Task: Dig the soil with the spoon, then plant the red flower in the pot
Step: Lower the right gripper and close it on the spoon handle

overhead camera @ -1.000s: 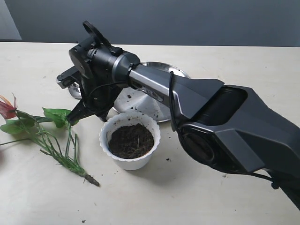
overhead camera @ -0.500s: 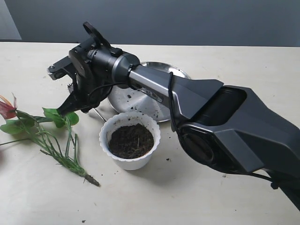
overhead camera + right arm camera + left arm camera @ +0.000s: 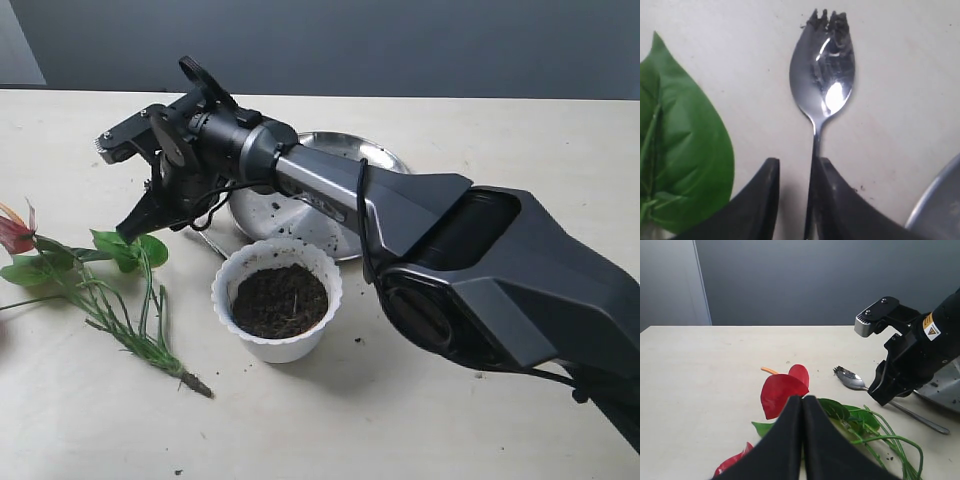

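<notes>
The spoon (image 3: 825,75) lies flat on the table with dark soil crumbs (image 3: 832,21) on its tip. My right gripper (image 3: 796,162) is open just above its handle, which runs along one finger. In the exterior view that gripper (image 3: 135,228) hangs left of the white pot (image 3: 277,262), which is full of soil (image 3: 280,298). The red flower (image 3: 782,392) lies on the table with its green leaves (image 3: 125,248) beside the spoon (image 3: 850,378). My left gripper (image 3: 802,400) is shut, high above the table with the red bloom ahead of it, with nothing seen between its fingers.
A round steel plate (image 3: 330,215) speckled with soil crumbs sits behind the pot, partly under the right arm (image 3: 400,210). Loose crumbs dot the table near the pot. The flower's stem end (image 3: 195,385) points toward the front.
My right gripper has swung left and slightly up, away from the pot's rim toward the green leaves. A stretch of the spoon's handle now shows on the table beside the pot.
</notes>
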